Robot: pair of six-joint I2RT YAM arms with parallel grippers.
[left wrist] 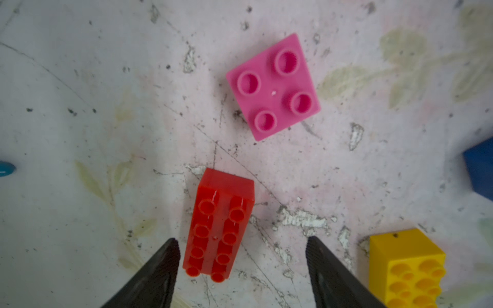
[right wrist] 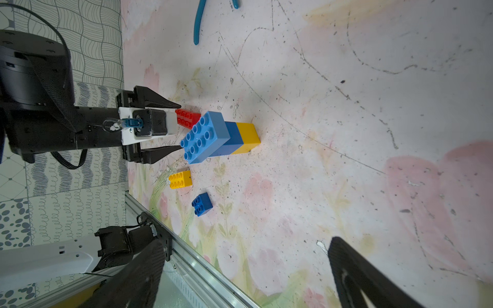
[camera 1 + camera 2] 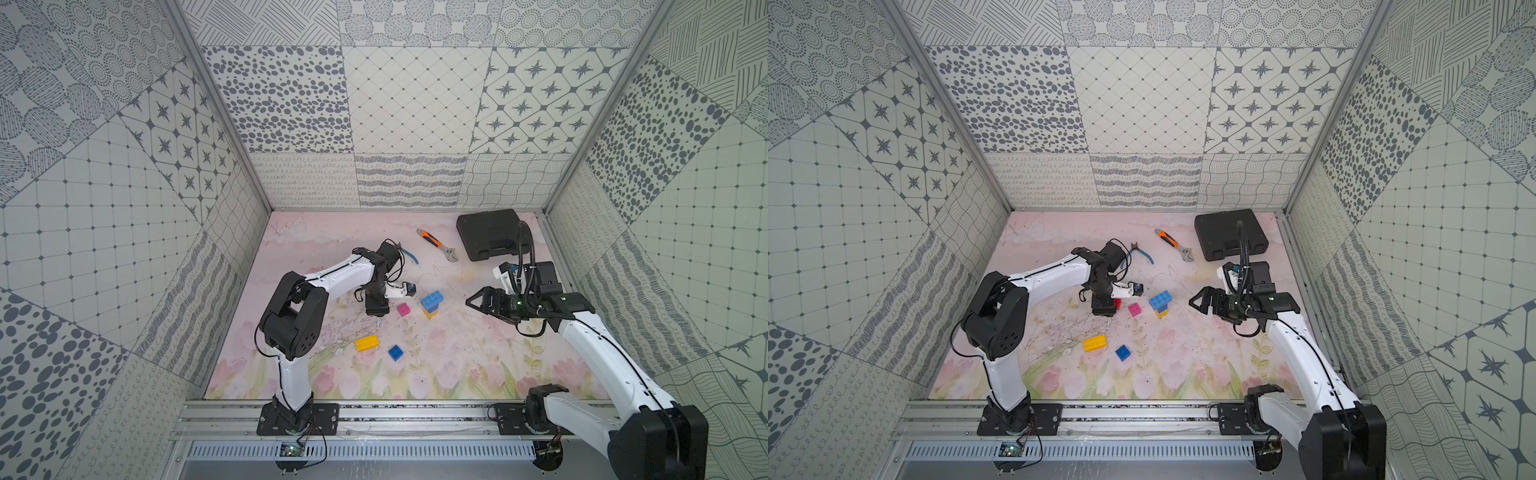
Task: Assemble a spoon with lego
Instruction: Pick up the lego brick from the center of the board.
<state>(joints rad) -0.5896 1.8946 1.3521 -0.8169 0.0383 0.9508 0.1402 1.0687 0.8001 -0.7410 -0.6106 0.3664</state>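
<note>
1. Low in the centre of a top view, a loose yellow brick and a loose dark blue brick lie studs up on the surface, near each other and unjoined. They are apart from both arms, so I judge the risk to them slight.
2. The left end effector is released and its jaws are spread over the red brick, at the bottom centre of the left wrist view. One finger is just beside the brick's long side; the other stands well apart. Closing from here would probably shove the brick sideways before it clamps. The jaws also straddle only one end, so the brick may pivot or slip.
3. Beyond it, in the upper centre of that view, sits the pink brick. A skidding red brick could knock it.
4. The part-built spoon stands upright at the centre of both top views, light blue on dark blue on yellow. It is tall and narrow, so a brush from either arm could topple it.
5. To the right of it, near but apart, the right end effector hangs released and empty, its jaws wide.
6. Farther up the frame lie blue-handled pliers, an orange-handled wrench and a black case, all clear of the work.
7. No brand, label or writing can be read on the bricks, the tools, the case or the arms.
</note>
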